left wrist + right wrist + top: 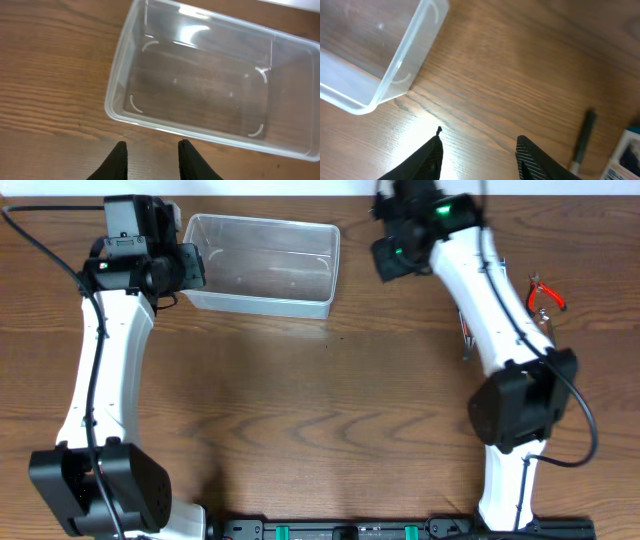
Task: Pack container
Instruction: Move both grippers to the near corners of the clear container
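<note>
The container [262, 304] is a clear rectangular tub at the back of the wooden table, and nothing lies inside it. In the left wrist view the container [116, 89] fills the upper frame. My left gripper [190, 265] hovers just off the tub's left end. Its fingers [152, 146] stand a little apart over bare wood, holding nothing. My right gripper [388, 258] hangs off the tub's right end. The right wrist view shows a corner of the container [395, 70] at upper left, with my right gripper [479, 141] open over bare wood.
Red-handled pliers [545, 295] lie at the far right of the table. A thin tool [464, 335] shows beside the right arm. In the right wrist view a dark pen [582, 140] and a blue-and-white box [627, 160] lie at the right.
</note>
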Available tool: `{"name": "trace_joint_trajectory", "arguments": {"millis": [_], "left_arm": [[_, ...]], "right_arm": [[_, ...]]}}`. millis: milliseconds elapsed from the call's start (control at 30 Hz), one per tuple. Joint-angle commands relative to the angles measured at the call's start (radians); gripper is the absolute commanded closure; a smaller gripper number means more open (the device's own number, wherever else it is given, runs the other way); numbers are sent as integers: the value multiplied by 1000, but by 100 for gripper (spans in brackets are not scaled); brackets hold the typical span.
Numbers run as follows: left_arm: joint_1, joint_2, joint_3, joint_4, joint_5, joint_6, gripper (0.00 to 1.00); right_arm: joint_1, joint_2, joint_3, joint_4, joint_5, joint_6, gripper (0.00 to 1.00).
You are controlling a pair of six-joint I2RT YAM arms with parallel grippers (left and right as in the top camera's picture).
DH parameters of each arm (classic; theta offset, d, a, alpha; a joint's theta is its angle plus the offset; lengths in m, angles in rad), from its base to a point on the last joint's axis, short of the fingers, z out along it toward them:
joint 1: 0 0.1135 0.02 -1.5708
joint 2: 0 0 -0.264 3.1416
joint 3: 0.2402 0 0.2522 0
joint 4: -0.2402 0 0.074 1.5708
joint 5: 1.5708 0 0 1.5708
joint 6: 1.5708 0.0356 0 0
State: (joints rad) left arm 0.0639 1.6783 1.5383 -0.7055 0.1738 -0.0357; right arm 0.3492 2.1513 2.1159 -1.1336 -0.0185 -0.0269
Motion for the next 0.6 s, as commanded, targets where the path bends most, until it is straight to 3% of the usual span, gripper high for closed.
{"name": "trace_joint_trajectory", "arguments": {"millis": [0, 233, 567], "left_arm": [[2, 22, 17, -5, 27, 100, 81], [3, 33, 17, -4, -123, 181, 81], [3, 71, 16, 6, -134, 349, 81]], "right_arm": [[42, 23, 16, 24, 55, -4, 52], [106, 27, 16, 126, 50, -5, 49], [159, 28, 16, 224, 56, 26, 52]]}}
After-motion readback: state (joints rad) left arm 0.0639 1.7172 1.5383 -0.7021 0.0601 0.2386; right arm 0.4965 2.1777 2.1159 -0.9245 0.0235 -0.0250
